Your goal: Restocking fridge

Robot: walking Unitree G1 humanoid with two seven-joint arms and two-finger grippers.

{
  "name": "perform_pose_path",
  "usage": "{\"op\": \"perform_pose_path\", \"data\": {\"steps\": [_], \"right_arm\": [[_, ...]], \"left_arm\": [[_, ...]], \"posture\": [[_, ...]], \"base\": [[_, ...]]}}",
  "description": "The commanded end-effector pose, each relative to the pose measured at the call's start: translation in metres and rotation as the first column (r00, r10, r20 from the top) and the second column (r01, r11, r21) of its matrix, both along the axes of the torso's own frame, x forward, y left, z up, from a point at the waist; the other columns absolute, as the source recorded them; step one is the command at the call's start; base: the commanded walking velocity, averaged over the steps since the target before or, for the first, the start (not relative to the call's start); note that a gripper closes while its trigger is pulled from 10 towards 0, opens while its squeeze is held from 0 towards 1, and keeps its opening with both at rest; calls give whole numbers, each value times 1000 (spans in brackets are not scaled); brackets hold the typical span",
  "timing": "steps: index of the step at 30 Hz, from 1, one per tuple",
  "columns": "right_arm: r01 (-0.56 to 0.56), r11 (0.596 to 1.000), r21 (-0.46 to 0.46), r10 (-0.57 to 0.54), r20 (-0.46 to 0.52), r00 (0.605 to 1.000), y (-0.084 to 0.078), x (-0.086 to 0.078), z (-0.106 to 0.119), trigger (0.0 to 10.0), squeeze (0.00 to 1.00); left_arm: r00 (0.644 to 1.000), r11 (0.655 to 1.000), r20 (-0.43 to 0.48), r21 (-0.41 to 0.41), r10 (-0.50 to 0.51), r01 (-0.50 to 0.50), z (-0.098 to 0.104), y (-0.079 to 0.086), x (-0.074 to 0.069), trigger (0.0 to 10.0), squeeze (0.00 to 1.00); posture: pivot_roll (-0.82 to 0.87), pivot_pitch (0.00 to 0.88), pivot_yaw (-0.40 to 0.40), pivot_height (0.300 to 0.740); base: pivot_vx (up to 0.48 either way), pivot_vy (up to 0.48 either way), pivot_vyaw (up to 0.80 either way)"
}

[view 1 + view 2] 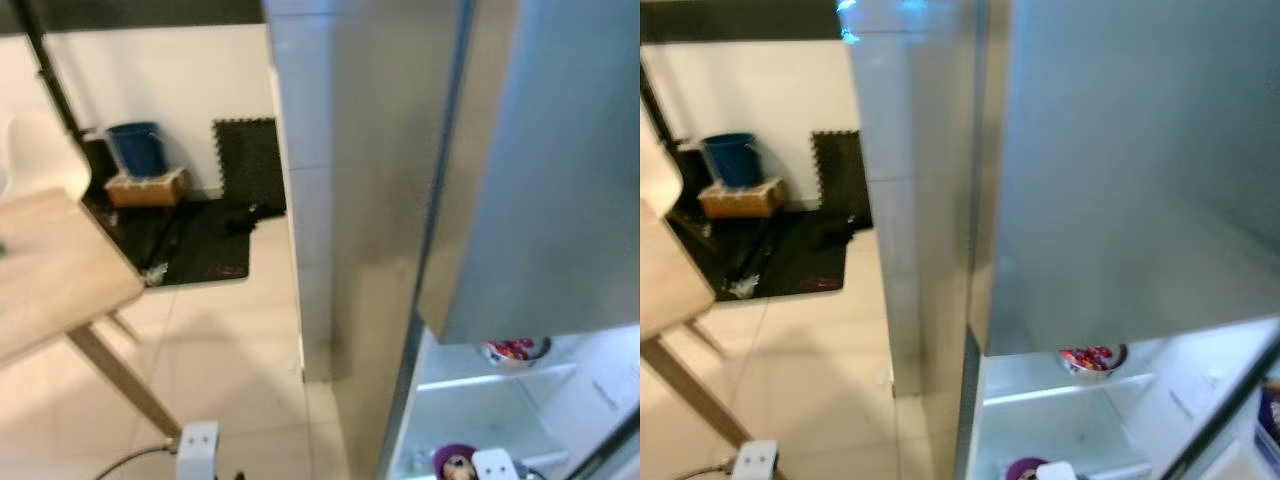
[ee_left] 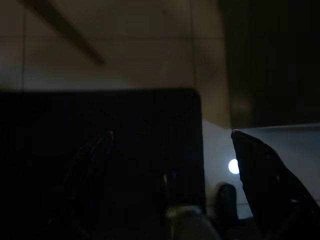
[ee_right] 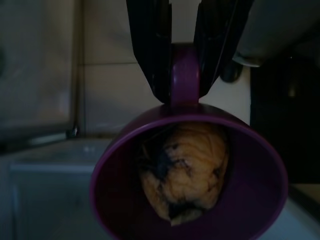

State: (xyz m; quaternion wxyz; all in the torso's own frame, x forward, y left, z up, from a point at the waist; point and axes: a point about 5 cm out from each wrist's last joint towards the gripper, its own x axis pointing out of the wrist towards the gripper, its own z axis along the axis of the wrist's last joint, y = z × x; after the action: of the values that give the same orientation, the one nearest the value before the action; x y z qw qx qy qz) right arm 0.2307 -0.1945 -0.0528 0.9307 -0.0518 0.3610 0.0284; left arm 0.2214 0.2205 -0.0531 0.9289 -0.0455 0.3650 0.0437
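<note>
My right gripper is shut on the handle of a purple cup that holds a wrinkled yellowish-brown lump. The cup sits low in the head view, in front of the lit inside of the open fridge. On a white fridge shelf stands a bowl with red pieces. The stainless fridge door above it is shut. My left gripper shows dark against the tiled floor, its fingers spread apart with nothing between them.
A light wooden table stands at the left. A blue bin, a cardboard box and black floor mats lie by the far wall. A white tiled column flanks the fridge. Pale floor tiles stretch between.
</note>
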Motion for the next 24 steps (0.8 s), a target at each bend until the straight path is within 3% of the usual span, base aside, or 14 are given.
{"op": "perform_pose_path", "data": {"steps": [1, 20, 24], "right_arm": [[24, 1000, -3, -24, -16, 1000, -4, -6, -3, 10000, 0], [26, 1000, -1, -26, -1, 1000, -4, -4, -2, 10000, 0], [29, 1000, 2, -29, 6, 1000, -3, -2, -1, 10000, 0]], "left_arm": [[1000, 1000, 8, 2, -2, 2, 2, -1, 3, 10000, 0], [1000, 1000, 9, 5, 0, 0, 2, 1, 2, 10000, 0], [1000, 1000, 7, 6, -2, 2, 2, 1, 3, 10000, 0]], "posture": [[-43, 75, -23, 734], [-48, 74, -15, 734], [-48, 77, -12, 734]], "base": [[0, -311, 0], [0, -302, 0], [0, 0, 0]]}}
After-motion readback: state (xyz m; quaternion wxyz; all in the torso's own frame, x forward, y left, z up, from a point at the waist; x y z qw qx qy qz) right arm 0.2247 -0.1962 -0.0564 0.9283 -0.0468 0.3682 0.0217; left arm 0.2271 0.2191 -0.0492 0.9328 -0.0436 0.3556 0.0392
